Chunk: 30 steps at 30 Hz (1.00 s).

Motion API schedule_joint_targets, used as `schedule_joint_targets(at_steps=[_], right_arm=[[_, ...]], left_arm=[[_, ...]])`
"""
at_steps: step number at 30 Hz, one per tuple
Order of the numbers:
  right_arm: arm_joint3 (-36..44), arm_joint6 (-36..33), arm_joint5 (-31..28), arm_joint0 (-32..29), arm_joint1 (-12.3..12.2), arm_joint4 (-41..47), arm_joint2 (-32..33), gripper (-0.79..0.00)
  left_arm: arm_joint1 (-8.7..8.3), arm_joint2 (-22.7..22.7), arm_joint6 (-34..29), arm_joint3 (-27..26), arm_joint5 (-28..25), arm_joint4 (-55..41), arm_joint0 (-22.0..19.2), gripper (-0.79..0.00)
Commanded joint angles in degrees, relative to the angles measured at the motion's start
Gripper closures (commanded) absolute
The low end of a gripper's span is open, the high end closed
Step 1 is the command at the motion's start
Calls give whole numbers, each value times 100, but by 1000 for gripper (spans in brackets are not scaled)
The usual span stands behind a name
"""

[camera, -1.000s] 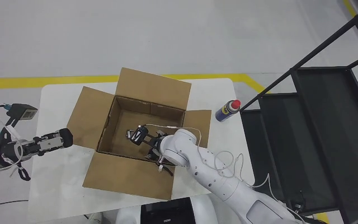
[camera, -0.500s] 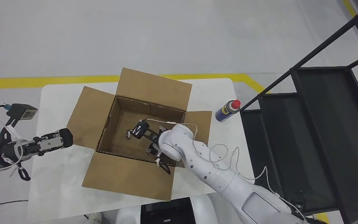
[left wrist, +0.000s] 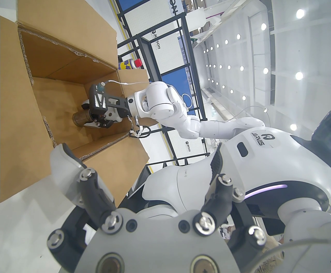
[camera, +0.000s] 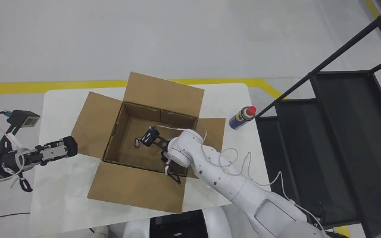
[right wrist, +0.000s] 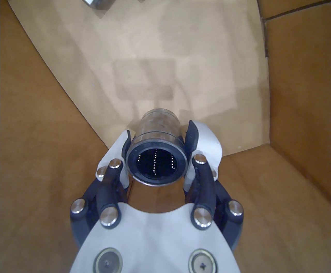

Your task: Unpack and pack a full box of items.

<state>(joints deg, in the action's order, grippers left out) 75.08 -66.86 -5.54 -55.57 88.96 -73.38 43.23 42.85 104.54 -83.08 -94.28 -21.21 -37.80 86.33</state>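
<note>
The metal cylinder (right wrist: 156, 144) is short and hollow, with a black end ring and rows of tiny balls lining its dark bore. The right gripper's (right wrist: 159, 133) fingers clamp its sides low inside the cardboard box (camera: 113, 128). Farther along the box floor, a shiny item (right wrist: 98, 4) is cut off and unidentifiable. The left gripper (camera: 66, 146) hangs over the desk (camera: 59, 107) beside the box, fingers spread and empty.

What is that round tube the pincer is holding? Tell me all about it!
The tube is a shiny, metal-looking cylinder, hollow, with a dark rim and rows of tiny bright balls inside. It is roughly upright inside the box, clamped between the right pincer's white fingers. Whether it touches the floor is unclear.
</note>
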Motion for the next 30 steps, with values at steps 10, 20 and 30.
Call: schedule_joint_targets(at_steps=[10, 20, 30], right_arm=[[1942, -224, -174, -747, -275, -550, 586, 0], [4166, 465, -758, -2268, -625, -685, 1581, 0], [5878, 1325, -1478, -4242, -938, -163, 3061, 0]], left_arm=[[0, 0, 0, 0, 0, 0, 0, -785], [0, 0, 0, 0, 0, 0, 0, -785], [0, 0, 0, 0, 0, 0, 0, -785]])
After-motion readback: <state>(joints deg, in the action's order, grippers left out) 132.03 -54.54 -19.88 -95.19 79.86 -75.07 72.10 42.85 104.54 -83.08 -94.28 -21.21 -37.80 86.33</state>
